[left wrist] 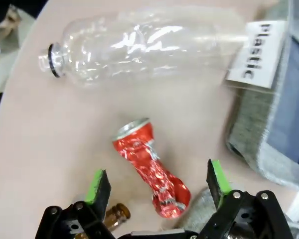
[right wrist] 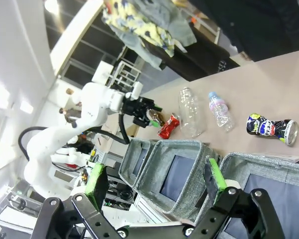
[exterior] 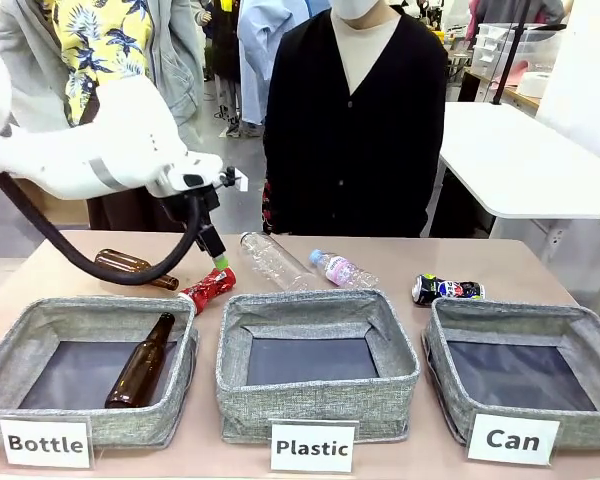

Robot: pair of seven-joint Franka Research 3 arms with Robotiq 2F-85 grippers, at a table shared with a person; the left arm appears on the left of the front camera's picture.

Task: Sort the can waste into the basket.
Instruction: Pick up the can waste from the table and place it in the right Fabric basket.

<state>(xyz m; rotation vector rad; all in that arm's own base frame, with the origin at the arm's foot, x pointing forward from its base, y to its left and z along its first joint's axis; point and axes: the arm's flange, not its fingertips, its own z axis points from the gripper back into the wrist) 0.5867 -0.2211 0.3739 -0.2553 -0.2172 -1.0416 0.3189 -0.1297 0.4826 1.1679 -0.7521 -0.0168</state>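
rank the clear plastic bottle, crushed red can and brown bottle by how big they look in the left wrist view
1. clear plastic bottle, largest
2. crushed red can, nearer the camera
3. brown bottle: just its mouth shows, so its rank is unsure

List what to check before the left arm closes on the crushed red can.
1. Left end effector open: ok.
2. Crushed shiny red metal can framed between its green pads in the wrist view: ok.
3. Brown glass bottle, neck beside one finger, clearance: cannot tell.
4. Clear plastic bottle apart from the can: ok.
5. Square grey woven basket carded "Can" has room: ok.
6. Right end effector open, holding nothing: ok.
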